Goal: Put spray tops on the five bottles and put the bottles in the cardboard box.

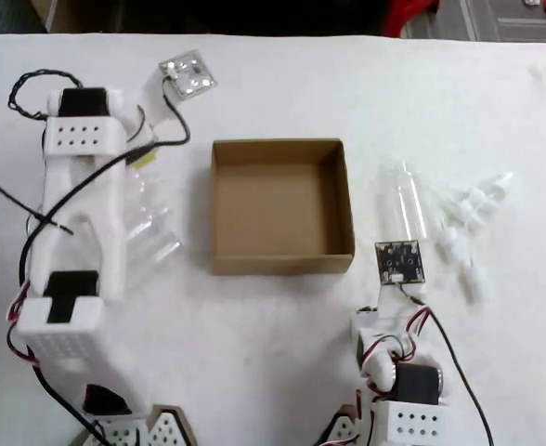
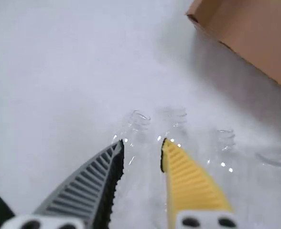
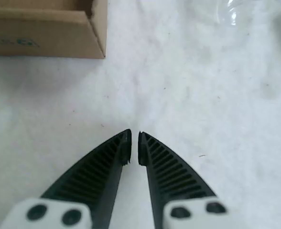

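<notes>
Over on the left of the high view, four clear bottles lie side by side next to the left arm, necks bare. The left gripper hangs low over them, its grey and yellow fingers parted either side of one bottle's body; whether they touch it, I can't tell. The cardboard box sits open in the centre with a lone bottle lying just right of it and the spray tops scattered further right, and at lower right the right gripper hovers above bare table, jaws pressed almost together, holding nothing.
</notes>
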Robot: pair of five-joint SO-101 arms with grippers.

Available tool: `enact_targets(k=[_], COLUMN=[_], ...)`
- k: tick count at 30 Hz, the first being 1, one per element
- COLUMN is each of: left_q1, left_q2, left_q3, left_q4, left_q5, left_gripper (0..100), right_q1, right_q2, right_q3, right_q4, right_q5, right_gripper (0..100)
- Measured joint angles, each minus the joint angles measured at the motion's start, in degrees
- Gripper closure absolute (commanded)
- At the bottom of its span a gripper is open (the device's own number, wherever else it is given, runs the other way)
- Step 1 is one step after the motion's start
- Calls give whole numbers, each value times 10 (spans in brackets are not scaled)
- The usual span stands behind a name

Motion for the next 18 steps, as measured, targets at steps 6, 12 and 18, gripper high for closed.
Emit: enact_targets(k=[6,12,18], left_q1=[-20,-24,-31], left_q2=[21,80,173], left_q3=[0,-17,-80], left_q4=[-89,-130,-131], left_q5=[-27,-40,-66], left_gripper=[843,845,845], right_q1=[0,0,0], right_q2=[0,0,0], right_q3=[0,0,0], right_q4=[0,0,0], right_q5=[0,0,0], right_gripper=[982,982,982])
